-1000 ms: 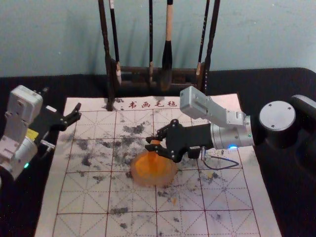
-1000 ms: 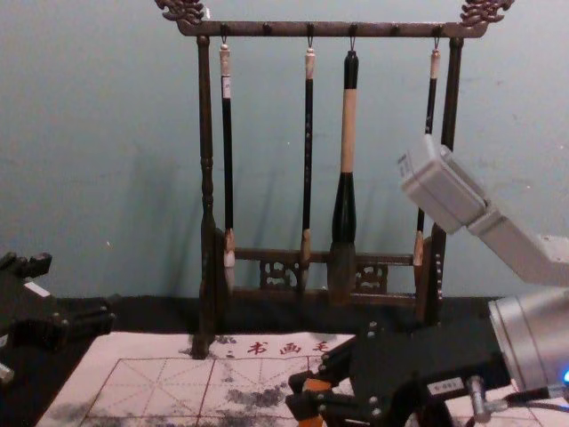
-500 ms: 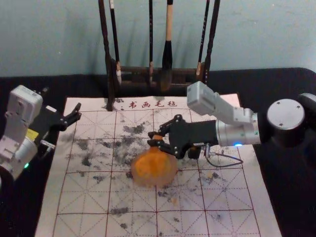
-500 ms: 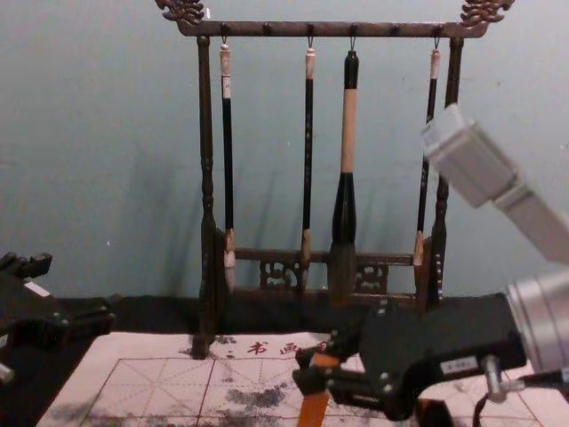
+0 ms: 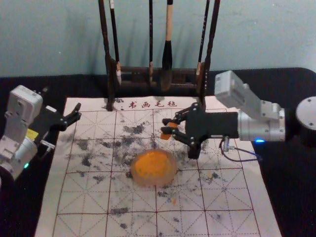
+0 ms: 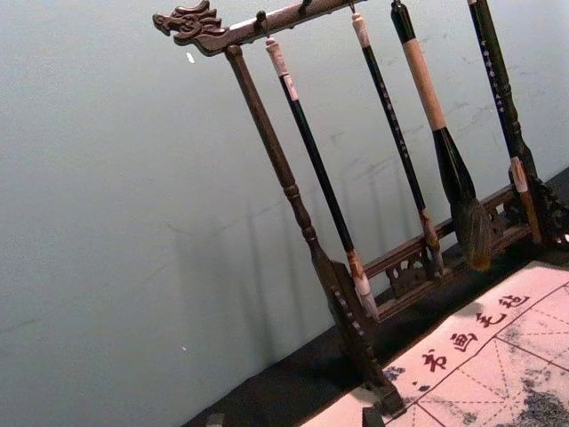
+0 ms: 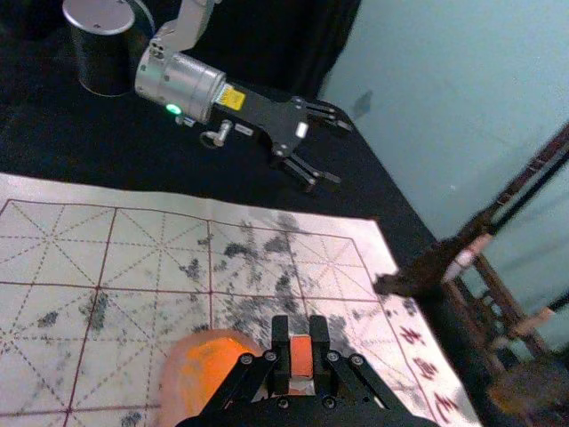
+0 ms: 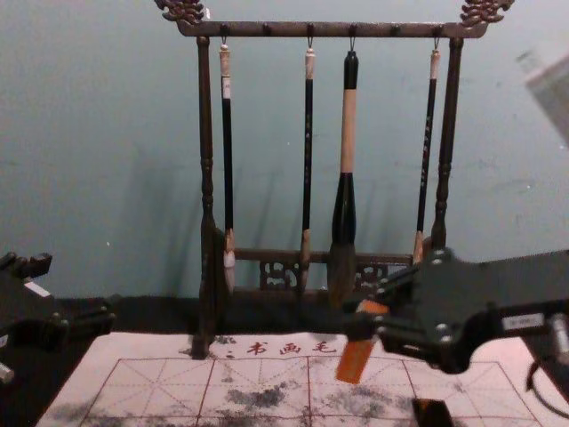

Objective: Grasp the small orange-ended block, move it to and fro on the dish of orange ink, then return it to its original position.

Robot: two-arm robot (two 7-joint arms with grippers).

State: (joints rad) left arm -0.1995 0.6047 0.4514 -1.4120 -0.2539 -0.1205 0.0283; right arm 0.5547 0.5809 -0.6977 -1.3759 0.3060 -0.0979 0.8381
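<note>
Block [image 5: 166, 136] hangs clamped in right gripper [image 5: 166, 126], between dish [image 5: 172, 170] and mat [image 5: 222, 192]'s far edge; inking looks done, return remains; left gripper [image 5: 78, 111] rests, spread, by left edge.

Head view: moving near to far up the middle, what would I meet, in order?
Dish of orange ink, orange-ended block held in the right gripper, brush rack.

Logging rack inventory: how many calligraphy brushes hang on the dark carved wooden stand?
4 on the stand, from the robot's left: first slim black-shafted brush, second slim black-shafted brush, thick tan-and-black brush, third slim black-shafted brush rightmost.
</note>
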